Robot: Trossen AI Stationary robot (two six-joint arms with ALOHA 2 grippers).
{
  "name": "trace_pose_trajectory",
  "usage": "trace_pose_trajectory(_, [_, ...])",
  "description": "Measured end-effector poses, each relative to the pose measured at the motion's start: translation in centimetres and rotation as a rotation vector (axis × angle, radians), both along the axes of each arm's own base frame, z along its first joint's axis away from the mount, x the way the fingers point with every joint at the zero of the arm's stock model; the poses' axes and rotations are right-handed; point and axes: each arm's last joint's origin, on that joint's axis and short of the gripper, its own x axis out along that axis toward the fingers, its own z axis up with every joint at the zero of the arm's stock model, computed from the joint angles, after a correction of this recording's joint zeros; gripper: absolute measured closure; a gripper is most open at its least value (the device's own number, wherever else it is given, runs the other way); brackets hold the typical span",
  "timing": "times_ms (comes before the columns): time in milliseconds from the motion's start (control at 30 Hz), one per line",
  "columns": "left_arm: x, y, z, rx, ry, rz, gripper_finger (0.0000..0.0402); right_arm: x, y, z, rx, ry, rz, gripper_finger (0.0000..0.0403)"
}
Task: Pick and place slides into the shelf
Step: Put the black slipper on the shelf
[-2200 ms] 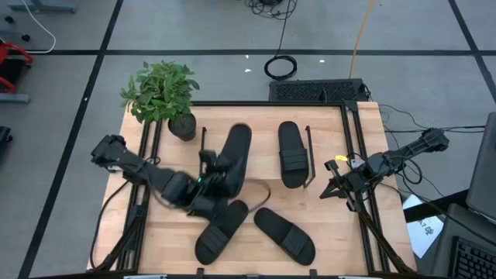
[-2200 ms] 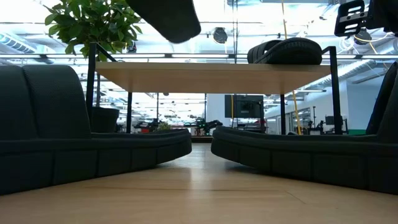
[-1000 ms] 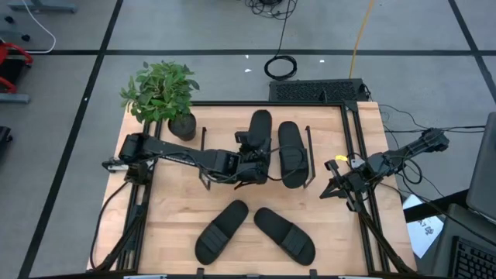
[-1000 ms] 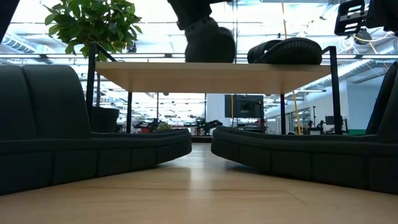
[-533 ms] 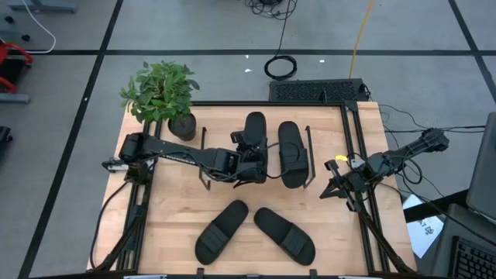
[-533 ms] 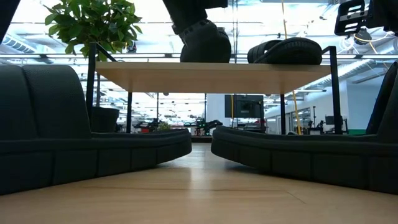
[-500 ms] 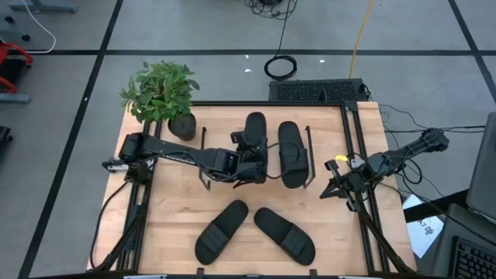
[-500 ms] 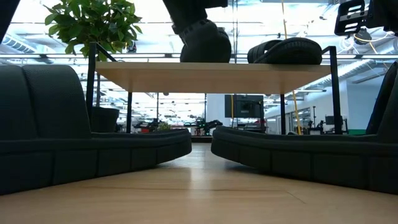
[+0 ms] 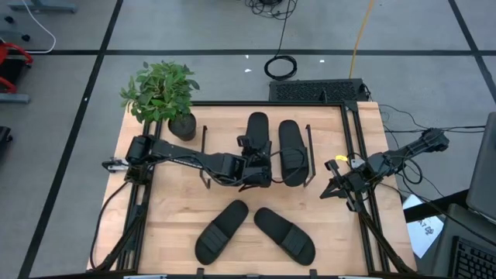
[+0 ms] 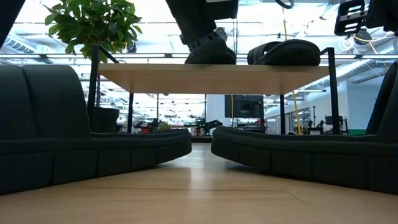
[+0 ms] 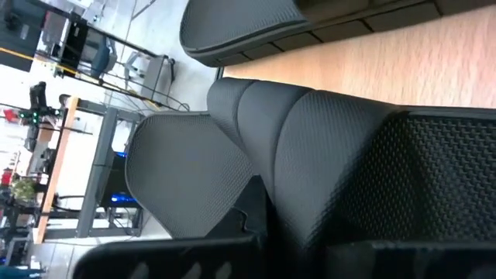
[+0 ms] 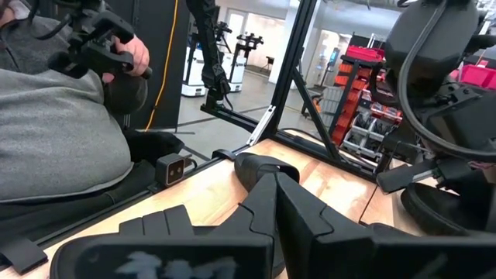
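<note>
Black slides sit side by side on the shelf (image 9: 203,159): I have the left gripper (image 9: 256,165) clenched on the left slide (image 9: 256,133), its sole resting on the board just beside the right slide (image 9: 291,151), with only a thin gap between them. Bare board lies open to the left, up to the wire frame edge. Two more slides (image 9: 221,230) lie on the near tabletop (image 9: 167,225). My right gripper (image 9: 332,184) waits at the table's right edge; its pincer is shut.
</note>
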Motion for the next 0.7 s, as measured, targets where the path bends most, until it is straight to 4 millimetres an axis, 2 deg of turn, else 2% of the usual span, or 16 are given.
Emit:
trace_pose_trajectory(133, [0.05, -0.2, -0.01, -0.002, 0.012, -0.025, 0.0388, 0.0, 0.0, 0.0, 0.0, 0.0, 0.0, 0.0403])
trace_pose_trajectory(233, [0.08, -0.22, -0.04, -0.024, 0.018, -0.043, 0.037, 0.0, 0.0, 0.0, 0.001, 0.0, 0.0, 0.0403])
trace_pose_trajectory(700, [0.12, -0.27, 0.03, -0.037, -0.007, -0.031, 0.0193, 0.0, 0.0, 0.0, 0.004, 0.002, 0.0, 0.0403])
